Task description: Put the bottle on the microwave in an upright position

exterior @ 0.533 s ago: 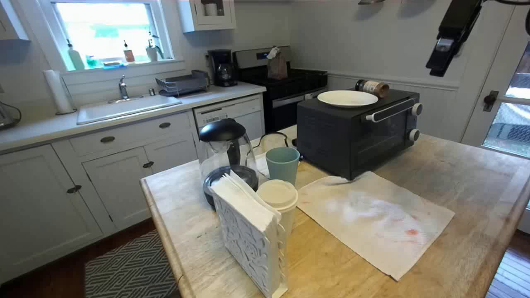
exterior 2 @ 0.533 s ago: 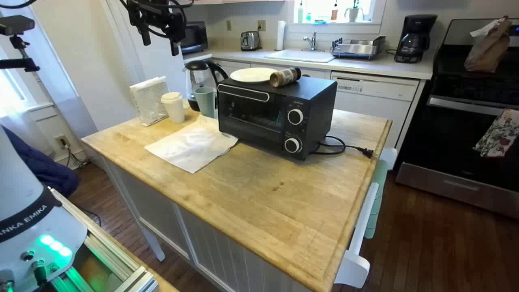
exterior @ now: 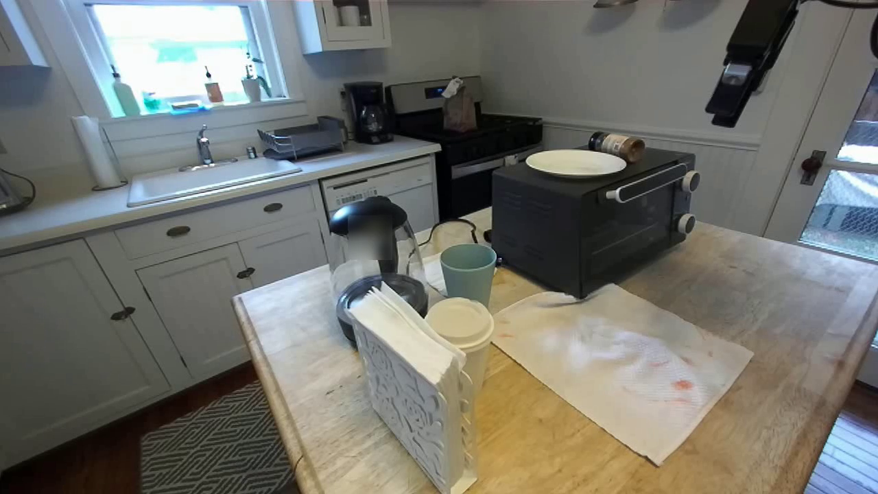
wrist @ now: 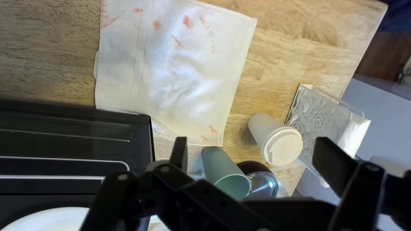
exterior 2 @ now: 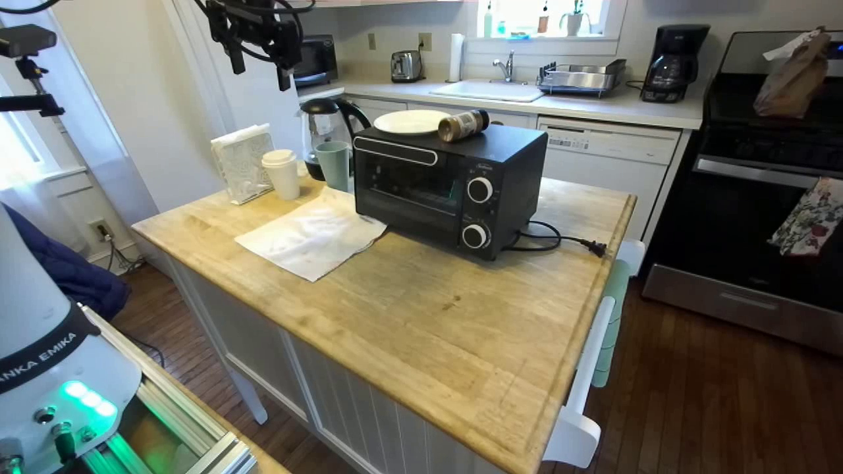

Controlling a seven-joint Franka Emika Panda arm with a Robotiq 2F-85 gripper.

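Note:
The bottle, a small jar with brown contents, a label and a dark cap, lies on its side on top of the black microwave in both exterior views: bottle (exterior: pixel 617 146), (exterior 2: pixel 463 125); microwave (exterior: pixel 542 219), (exterior 2: pixel 405 176). It lies right beside the white plate (exterior: pixel 575 163); I cannot tell if they touch. In the wrist view the microwave (wrist: pixel 70 144) shows at the left and the bottle is out of view. My gripper (exterior 2: pixel 261 71) is open and empty, high up and well away from the bottle. Its fingers stand wide apart in the wrist view (wrist: pixel 252 152).
Near the microwave stand a green cup (exterior: pixel 468 273), a white lidded cup (exterior 2: pixel 282 174), a glass kettle (exterior: pixel 378 261) and a napkin holder (exterior: pixel 411 398). A paper towel (exterior 2: pixel 309 234) lies in front. A power cord (exterior 2: pixel 553 240) lies beside the microwave.

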